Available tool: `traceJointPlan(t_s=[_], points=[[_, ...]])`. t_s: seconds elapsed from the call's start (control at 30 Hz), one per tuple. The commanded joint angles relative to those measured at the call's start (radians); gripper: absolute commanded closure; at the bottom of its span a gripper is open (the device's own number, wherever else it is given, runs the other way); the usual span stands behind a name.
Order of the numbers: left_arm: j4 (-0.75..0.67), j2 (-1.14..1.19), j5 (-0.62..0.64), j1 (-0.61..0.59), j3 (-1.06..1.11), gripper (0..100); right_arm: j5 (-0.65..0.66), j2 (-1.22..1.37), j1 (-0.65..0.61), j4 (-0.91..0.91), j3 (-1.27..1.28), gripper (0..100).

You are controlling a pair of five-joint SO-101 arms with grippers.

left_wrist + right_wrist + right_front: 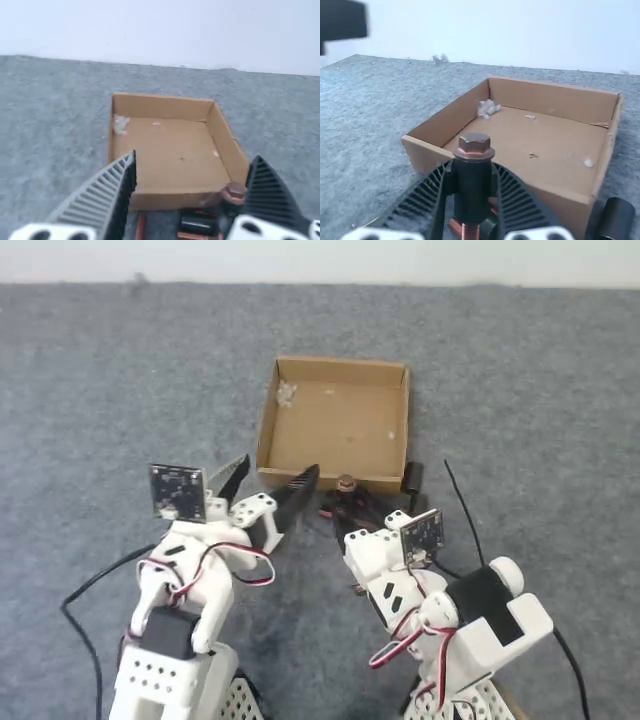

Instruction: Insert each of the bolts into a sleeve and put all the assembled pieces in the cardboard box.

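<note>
**Right jaws clamped on a bolt-and-sleeve piece at the box's near wall**

From my station, the right gripper (472,172) is closed tight on a black sleeve (471,185) held upright. The head of a copper bolt (474,145) sits on top of it. The shank is hidden inside, so I cannot tell how deep it goes. Below the sleeve a bit of copper thread shows, cut off by the frame edge.

In the high view that piece is just outside the cardboard box (335,367), at its 6 o'clock, close to the near wall; whether it touches I cannot tell. The left gripper (280,468) has its jaws wide apart, holding nothing, at the box's 7 o'clock corner.

A loose sleeve (413,477) sits on the grey carpet (120,390) just beside the box's 5 o'clock corner, and is partly cut off in the right wrist view. A white bit of fluff (287,392) lies inside the box at 10 o'clock. Under the left jaws, black and copper shapes run off the frame, and I cannot make them out.
</note>
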Motion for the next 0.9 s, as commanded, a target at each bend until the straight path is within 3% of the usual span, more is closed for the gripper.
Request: traceJointPlan(t_s=[0.0, 0.33, 0.53, 0.7, 0.87], points=[[0.055, -0.055, 0.075, -0.051, -0.042, 67, -0.008, -0.019, 0.019, -0.035, 0.006, 99.2], [0.078, -0.226, 0.117, -0.178, 0.114, 69, -0.008, -0.019, 0.024, -0.077, 0.017, 99.2], [0.02, -0.265, 0.06, -0.221, 0.156, 99, -0.011, -0.019, 0.036, -0.082, 0.021, 99.2], [0.017, -0.259, 0.018, -0.242, 0.216, 99, -0.011, -0.019, 0.036, -0.076, 0.021, 99.2], [0.166, -0.262, 0.014, -0.25, 0.213, 99, -0.008, -0.019, 0.088, -0.074, 0.021, 99.2]])
